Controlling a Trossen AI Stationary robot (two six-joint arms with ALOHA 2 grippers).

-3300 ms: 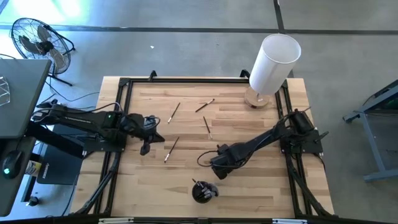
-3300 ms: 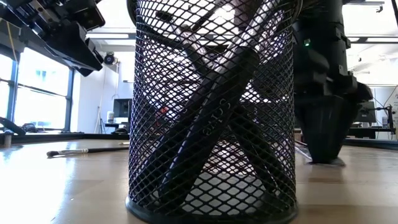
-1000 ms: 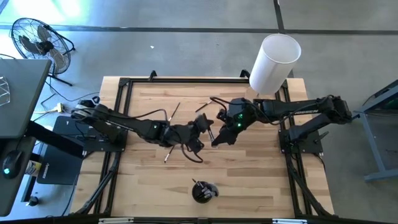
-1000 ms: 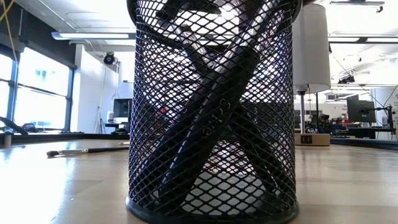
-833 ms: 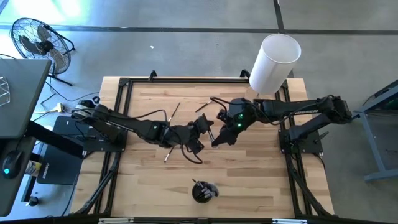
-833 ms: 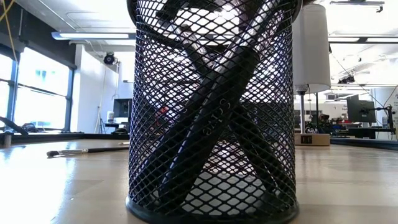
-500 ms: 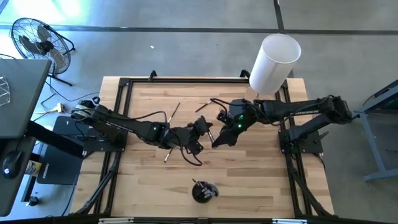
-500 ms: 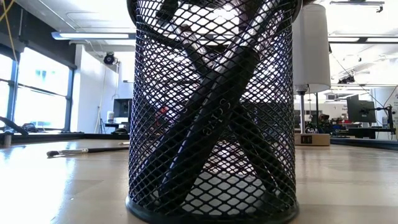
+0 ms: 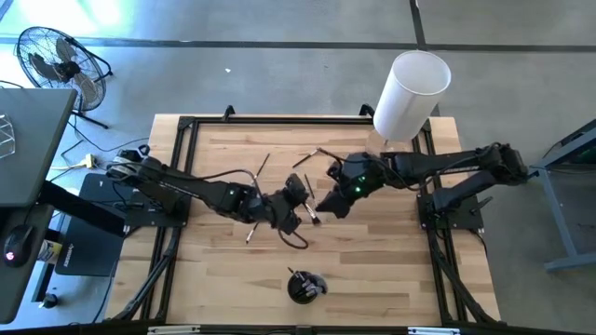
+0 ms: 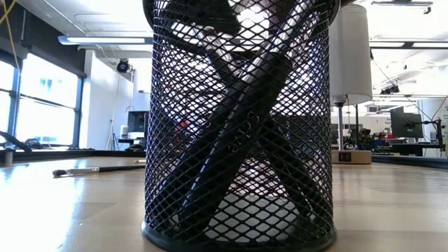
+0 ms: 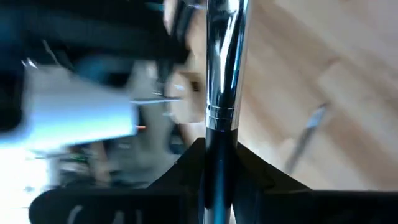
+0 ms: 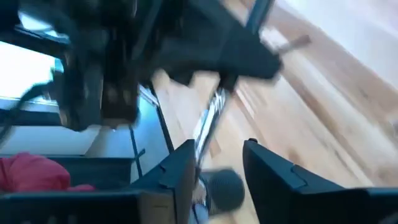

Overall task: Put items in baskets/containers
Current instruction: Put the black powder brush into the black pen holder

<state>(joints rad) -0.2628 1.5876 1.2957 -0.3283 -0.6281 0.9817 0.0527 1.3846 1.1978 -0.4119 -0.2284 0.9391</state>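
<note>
Faintly, pale lettering runs along a brush (image 10: 234,140) inside the mesh cup (image 10: 238,210).

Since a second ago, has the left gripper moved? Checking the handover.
Yes. The left gripper slid toward the near table edge, away from the white cylinder.

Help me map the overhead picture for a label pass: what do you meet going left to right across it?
Fan → left gripper, shut on a brush → right gripper, open → white cylinder.
</note>
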